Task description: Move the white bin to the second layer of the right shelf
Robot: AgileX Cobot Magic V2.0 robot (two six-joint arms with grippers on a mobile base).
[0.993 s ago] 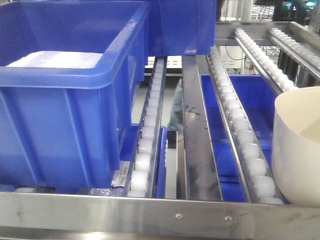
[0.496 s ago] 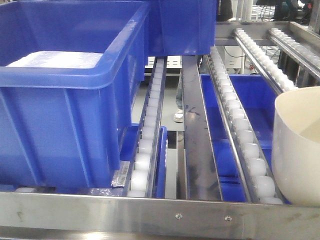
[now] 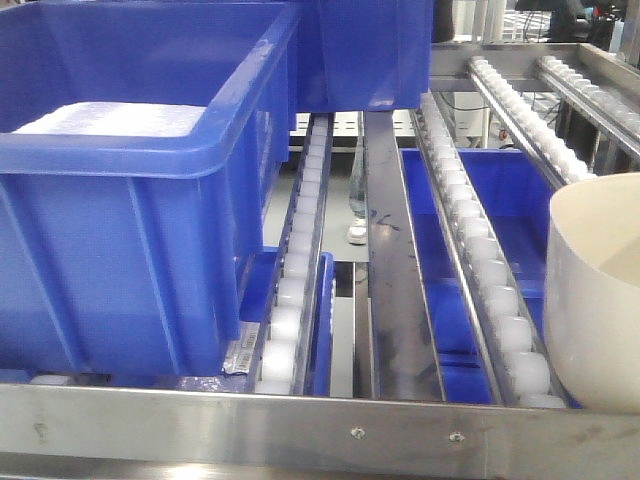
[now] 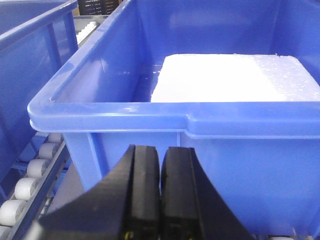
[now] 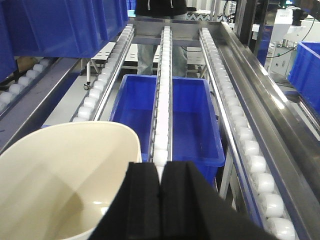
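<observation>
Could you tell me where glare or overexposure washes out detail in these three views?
Front view: the white slab in the blue crate is blown out. Left wrist view: the same slab glares bright and textureless. Right wrist view: the white bin is evenly lit, with the background bright and hazy.

You've got the white bin (image 3: 598,300) at the right edge of the front view, cream, glossy, smooth rounded wall, upright, mouth open, cut off by the frame. It sits on the right shelf second layer (image 3: 480,270), sloping lanes of small white rollers behind a flat steel front rail with screws. From the right wrist view the bin (image 5: 65,175) looks empty, rounded-square rim, lower left.
</observation>
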